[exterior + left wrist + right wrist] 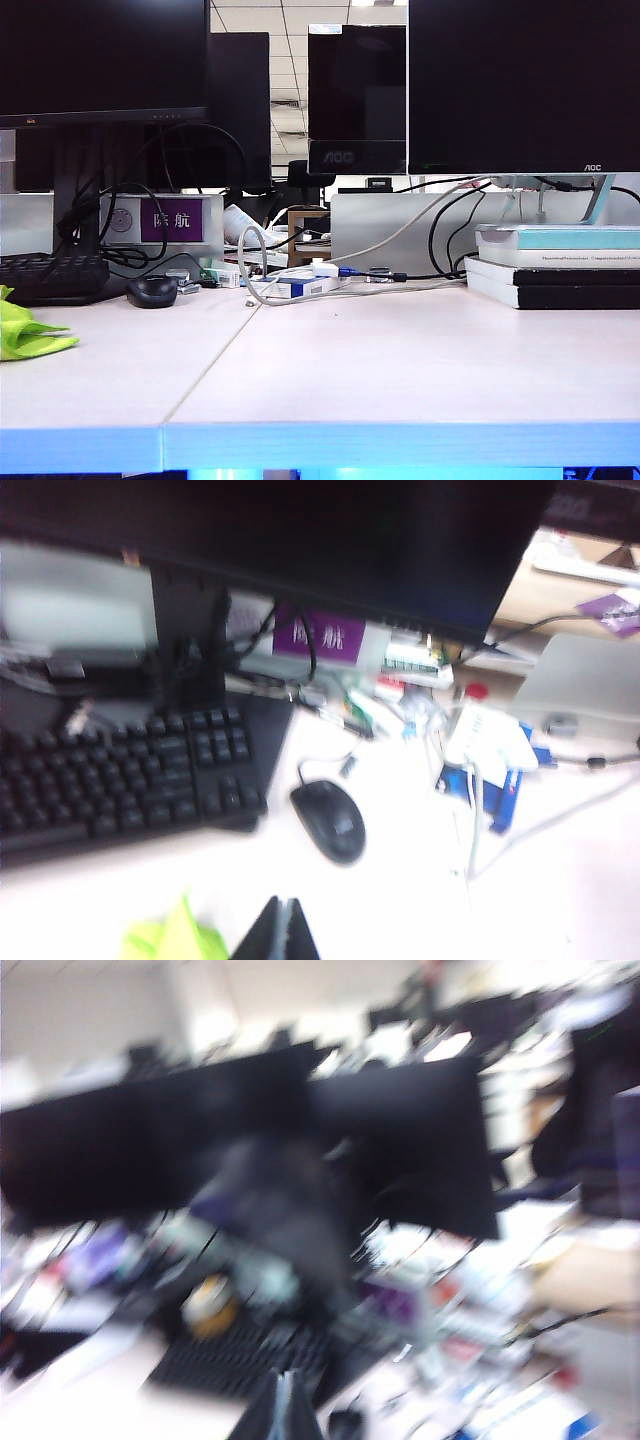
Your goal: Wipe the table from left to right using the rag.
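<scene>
Two grippers: neither shows in the exterior view, so their places come from the wrist views alone.
Left gripper (282, 930): hangs above the left part of the table (400, 370), in front of the keyboard (120, 775) and the mouse (330, 820); its dark fingers are pressed together with nothing between them.
Right gripper (284, 1408): its view is heavily blurred, looking across the clutter at the back of the table toward the monitors (250, 1140); its fingers also meet at a closed tip and carry nothing.
Rag (25, 330): lies crumpled at the far left edge of the table, in front of the keyboard, partly cut off by the exterior view's border.
Rag from the left fingers: a lime-green corner (175, 935) shows just beside the closed tips, on the keyboard side of them and apart from them, as far as the blur allows.
Nearer arm: the left one, by my reading; no rag can be made out in the right wrist view.
Long axis of the rag: appears to run along the table's front edge, with a flattened tongue pointing toward the seam (215, 365) between the two panels; the bunching makes this uncertain.
Stage: rag ungrasped, wiping not begun.
Coming move: I judge the left fingers must part and drop onto the rag before any sweep toward the books (555, 265) at the right.
</scene>
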